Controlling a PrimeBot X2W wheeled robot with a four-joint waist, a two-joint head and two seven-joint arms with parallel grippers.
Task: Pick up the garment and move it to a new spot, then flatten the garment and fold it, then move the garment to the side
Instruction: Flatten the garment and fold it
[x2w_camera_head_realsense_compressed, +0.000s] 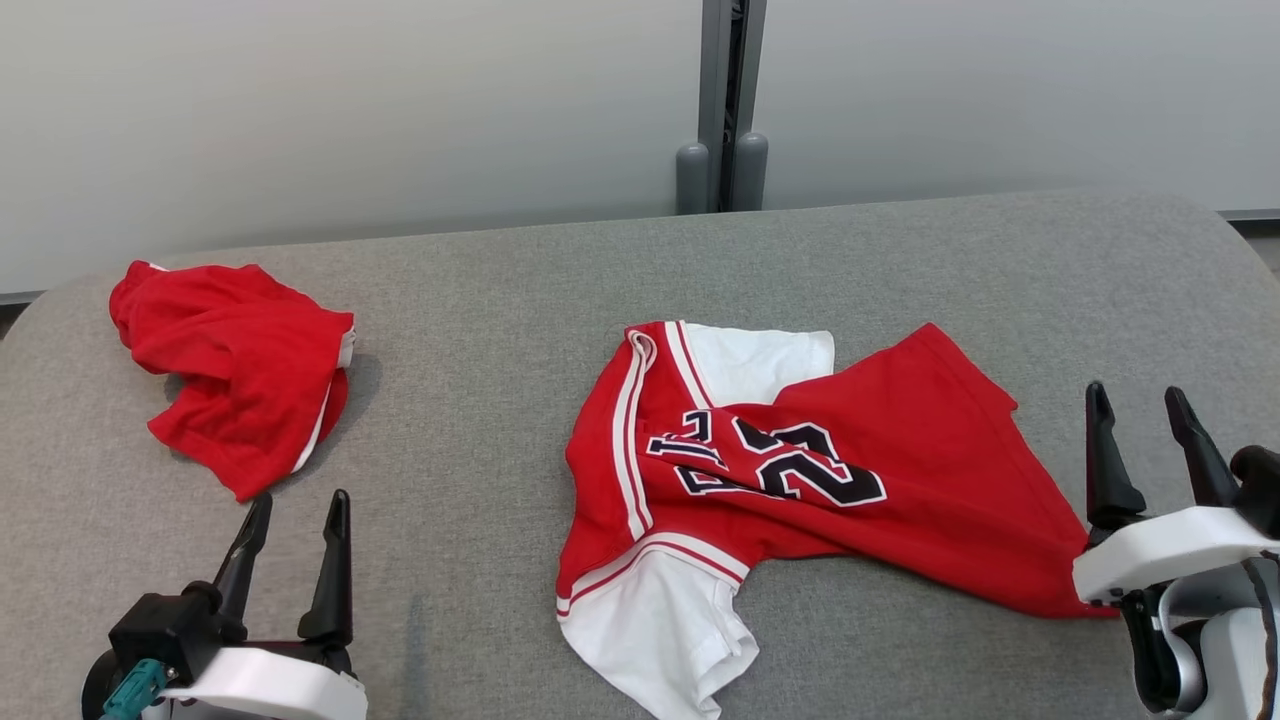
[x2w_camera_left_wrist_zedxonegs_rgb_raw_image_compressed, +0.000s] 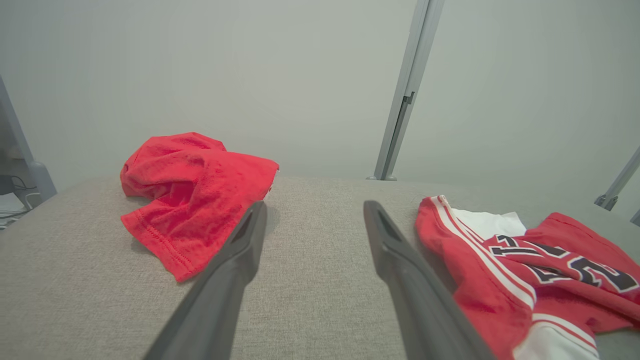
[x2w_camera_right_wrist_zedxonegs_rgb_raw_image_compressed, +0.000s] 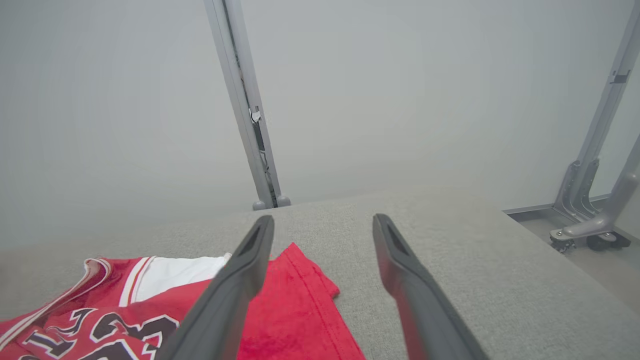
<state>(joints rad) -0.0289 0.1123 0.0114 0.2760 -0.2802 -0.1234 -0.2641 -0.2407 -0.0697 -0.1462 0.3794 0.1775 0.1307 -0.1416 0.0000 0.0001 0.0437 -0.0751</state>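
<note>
While the red and white jersey (x2w_camera_head_realsense_compressed: 800, 470) lies crumpled on the middle of the grey table (x2w_camera_head_realsense_compressed: 500, 300), you see the right gripper (x2w_camera_head_realsense_compressed: 1136, 393) at the table's near right, fingers spread wide and holding nothing. Your left gripper (x2w_camera_head_realsense_compressed: 302, 498) stands equally wide and empty at the table's near left, and the red shorts (x2w_camera_head_realsense_compressed: 240, 390) lie on its left side.

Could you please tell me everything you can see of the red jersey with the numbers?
The red jersey is soft-looking knit with white sleeves, red-and-white striped trim and black, white-edged numbers. It lies crumpled and partly folded over itself on the grey padded surface, right of centre; nothing grips it.
</note>
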